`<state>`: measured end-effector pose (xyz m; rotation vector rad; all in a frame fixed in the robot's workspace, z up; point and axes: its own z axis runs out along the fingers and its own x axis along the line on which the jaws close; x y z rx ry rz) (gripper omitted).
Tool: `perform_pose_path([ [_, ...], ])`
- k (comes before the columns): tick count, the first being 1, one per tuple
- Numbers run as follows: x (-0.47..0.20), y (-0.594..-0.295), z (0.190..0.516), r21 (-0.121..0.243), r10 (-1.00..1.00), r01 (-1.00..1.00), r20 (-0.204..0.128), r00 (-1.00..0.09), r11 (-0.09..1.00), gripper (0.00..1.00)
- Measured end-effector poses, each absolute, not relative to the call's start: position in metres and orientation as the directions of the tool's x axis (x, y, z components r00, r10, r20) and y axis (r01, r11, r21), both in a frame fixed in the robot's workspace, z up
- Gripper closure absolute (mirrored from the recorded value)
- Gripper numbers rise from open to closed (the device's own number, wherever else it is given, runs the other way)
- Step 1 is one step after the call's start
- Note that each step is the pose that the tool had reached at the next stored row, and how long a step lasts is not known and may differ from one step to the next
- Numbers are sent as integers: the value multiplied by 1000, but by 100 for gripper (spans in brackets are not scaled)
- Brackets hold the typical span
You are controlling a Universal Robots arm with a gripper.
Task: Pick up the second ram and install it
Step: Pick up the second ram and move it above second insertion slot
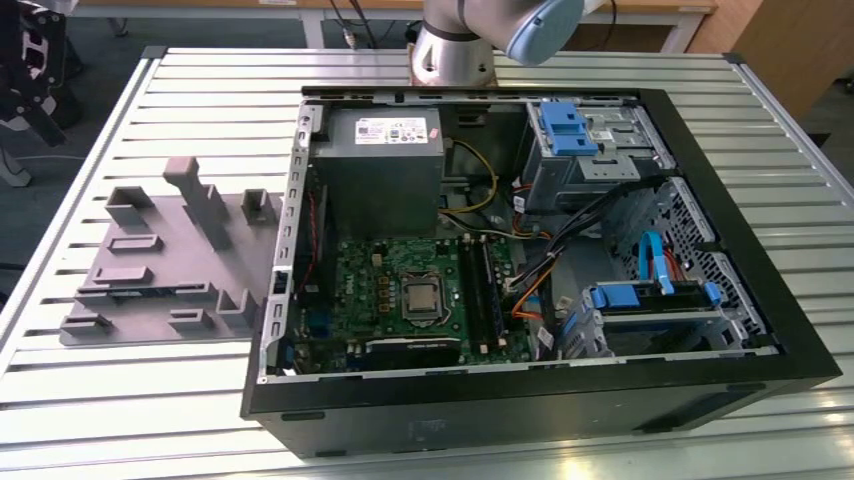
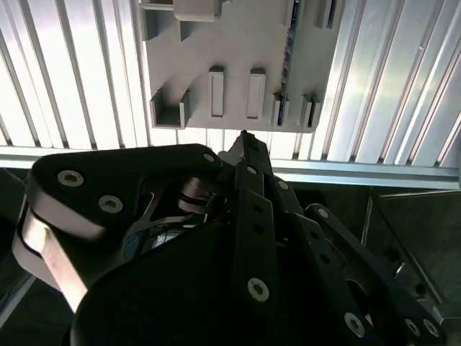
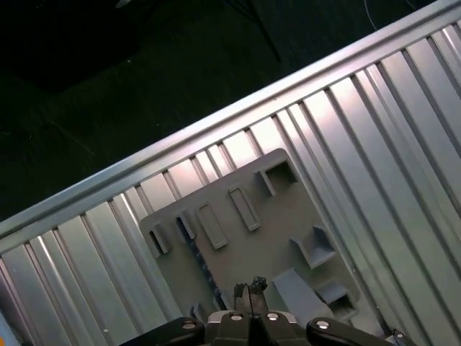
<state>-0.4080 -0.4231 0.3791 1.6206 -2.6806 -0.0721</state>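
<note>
Gripper (image 3: 249, 290), fingertips together, empty, points toward grey holder tray (image 3: 277, 205); second ram (image 3: 202, 265) stands edgewise in slot, prob. for easy pinching.

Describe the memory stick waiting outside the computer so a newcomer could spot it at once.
Start at the open computer case; the grey holder tray lies beside it, on the exterior view's left. The second ram is the thin dark strip standing on edge in that tray, the only dark piece among grey plastic blocks.
</note>
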Motion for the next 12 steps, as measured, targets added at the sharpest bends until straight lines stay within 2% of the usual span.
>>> perform_pose_path([
  [12, -408, -423, 379, 44, -944, -944, -17, -329, 328, 89],
])
